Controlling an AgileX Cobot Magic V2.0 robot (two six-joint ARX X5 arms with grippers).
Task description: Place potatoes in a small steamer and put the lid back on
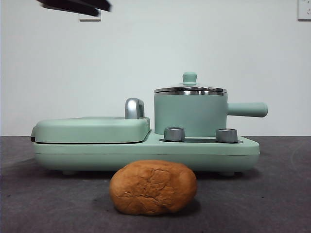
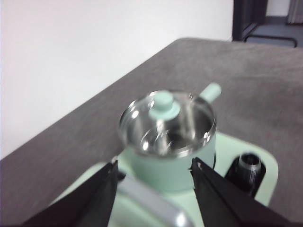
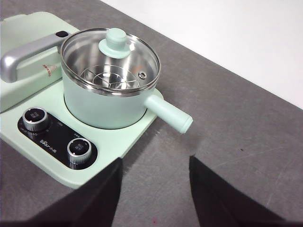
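The lid (image 1: 190, 89) covers the steamer (image 1: 190, 114), so the potato (image 1: 153, 187) waits on the table (image 1: 272, 194). The left gripper (image 2: 154, 172) hovers near the lid, jaws wide and empty; the right gripper (image 3: 155, 165) likewise

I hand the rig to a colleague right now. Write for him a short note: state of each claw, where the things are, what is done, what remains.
Left claw: open, empty, above the appliance near the steamer.
Right claw: open, empty, over the table beside the steamer's handle.
Lid: on the steamer, closed.
Potato: on the table in front of the appliance, untouched.
Done: nothing yet.
Left: take the lid off, put the potato into the steamer, put the lid back on.
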